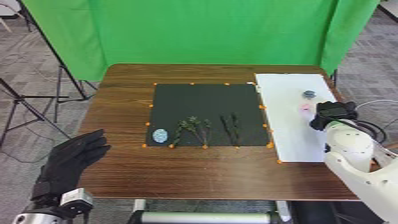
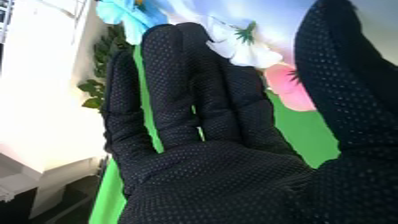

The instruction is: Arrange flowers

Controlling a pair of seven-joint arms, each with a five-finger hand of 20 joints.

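Note:
In the head view my right hand is over the right edge of the white board, beside a pink flower and a small grey-blue thing. The right wrist view has my right hand open, palm showing, fingers straight. Around its fingertips are a blue flower, a white flower and a pink flower; whether they touch the glove I cannot tell. Dark stems with leaves lie on the black mat. My left hand is at the table's left edge.
A pale blue speckled oval thing is at the mat's front left corner. Orange markers line the mat. The brown table ends at a green curtain behind. Tripod legs stand left of the table.

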